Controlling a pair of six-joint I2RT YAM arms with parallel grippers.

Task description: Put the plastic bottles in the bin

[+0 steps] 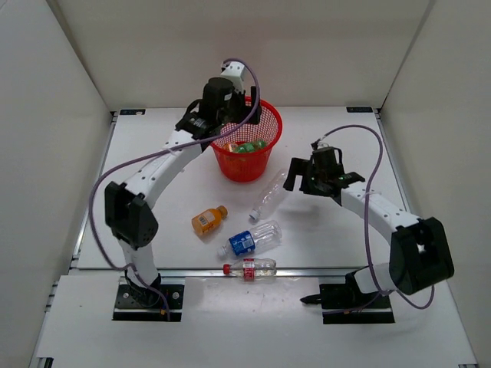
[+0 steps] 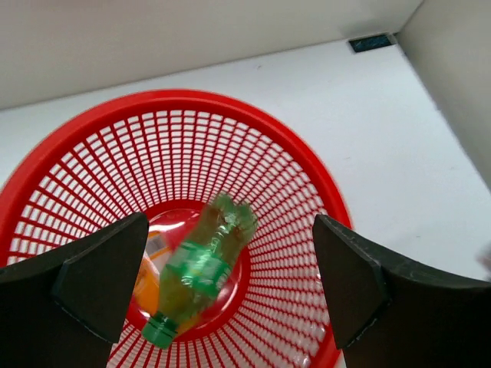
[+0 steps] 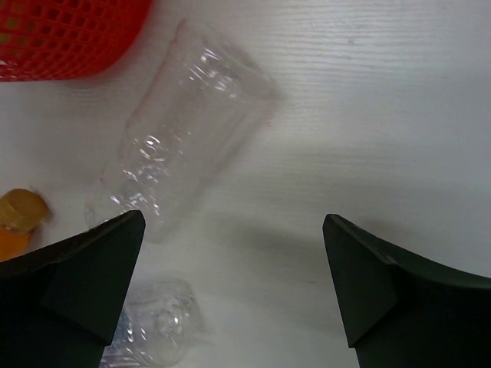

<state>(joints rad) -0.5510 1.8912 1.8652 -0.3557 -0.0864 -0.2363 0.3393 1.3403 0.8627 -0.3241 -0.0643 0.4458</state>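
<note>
1. Your left pincer [image 2: 230, 276] stands wide open and holds nothing. It hangs over the mouth of the bin [image 2: 307, 165] so that a bottle lands inside the mesh.
2. Straight beneath it, the green bottle [image 2: 201, 272] lies on the bin's floor, partly over an orange bottle [image 2: 146, 280]. The green one looks blurred, so it may not have settled yet.
3. The left arm stretches from its base at the near edge out to the far edge of the surface [image 1: 337, 245], elbow swung left and wrist tipped down over the rim.
4. Your right pincer [image 3: 230, 284] is also spread wide and empty, pointing down at the surface just beside the plain clear bottle [image 3: 184, 130]. That bottle lies on its side near the bin's foot, probably your next pick.
5. The right arm is folded at its elbow by the near right corner, forearm reaching toward the middle.
6. Outside the bin you also have the second orange bottle [image 1: 207, 221], the blue-labelled bottle [image 1: 249, 240] and the red-capped bottle [image 1: 249, 267], this last by the near edge.
</note>
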